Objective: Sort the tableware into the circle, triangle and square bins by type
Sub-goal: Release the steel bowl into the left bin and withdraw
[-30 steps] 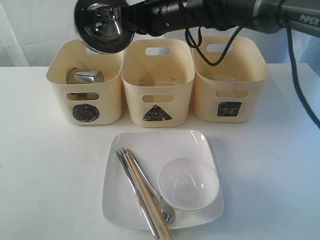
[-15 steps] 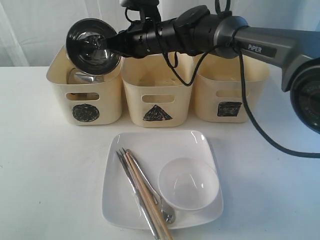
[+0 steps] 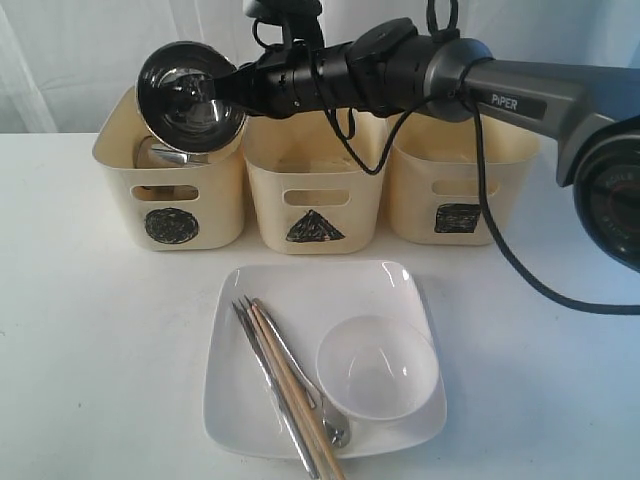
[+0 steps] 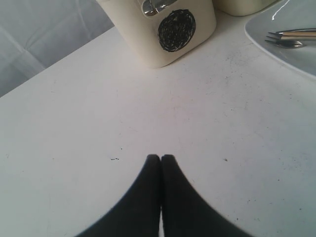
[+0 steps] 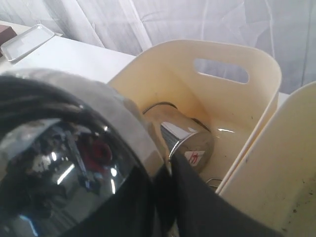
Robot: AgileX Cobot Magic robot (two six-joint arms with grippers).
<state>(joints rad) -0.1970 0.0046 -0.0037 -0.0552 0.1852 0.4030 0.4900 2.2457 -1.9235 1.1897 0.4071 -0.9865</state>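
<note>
R pincer point(image 3: 238, 88) clamped on rim of shiny steel bowl point(image 3: 190, 90), bowl tilted over circle bin point(image 3: 200, 215) | 1 steel mug point(image 3: 172, 153) lying inside that bin | L pincer point(image 4: 161, 159) tips together, empty, above bench point(image 4: 98, 123) | small white bowl point(image 3: 378, 365) + chopsticks point(image 3: 295, 392) on white square plate point(image 3: 330, 278)

circle bin point(image 3: 170, 190), triangle bin point(image 3: 315, 170), square bin point(image 3: 460, 180): cream, in a row by the table's back edge | shiny steel bowl point(image 3: 190, 100): tipped, up over circle bin | steel mug point(image 3: 170, 155): lying in circle bin | white square plate point(image 3: 330, 290): by front edge, holds small white bowl point(image 3: 378, 365), chopsticks point(image 3: 295, 395), fork point(image 3: 245, 315), spoon point(image 3: 335, 432)
</note>
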